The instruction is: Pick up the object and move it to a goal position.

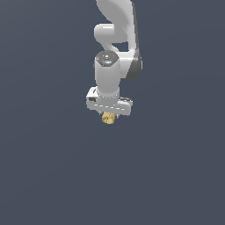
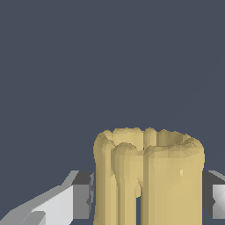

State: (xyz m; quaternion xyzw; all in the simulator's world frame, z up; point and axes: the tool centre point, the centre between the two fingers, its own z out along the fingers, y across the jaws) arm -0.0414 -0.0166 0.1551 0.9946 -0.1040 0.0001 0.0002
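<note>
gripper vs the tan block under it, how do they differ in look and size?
Colour: the gripper is white with dark finger pads; the tan block is yellow-tan all over.
Size: in the exterior view the gripper's body spans far wider than the tan block, which only peeks out below it.
Surface: the gripper has flat, boxy faces; the tan block is bumpy with rounded vertical lobes.
Shared: both sit at the same spot, the block between the fingers.
</note>
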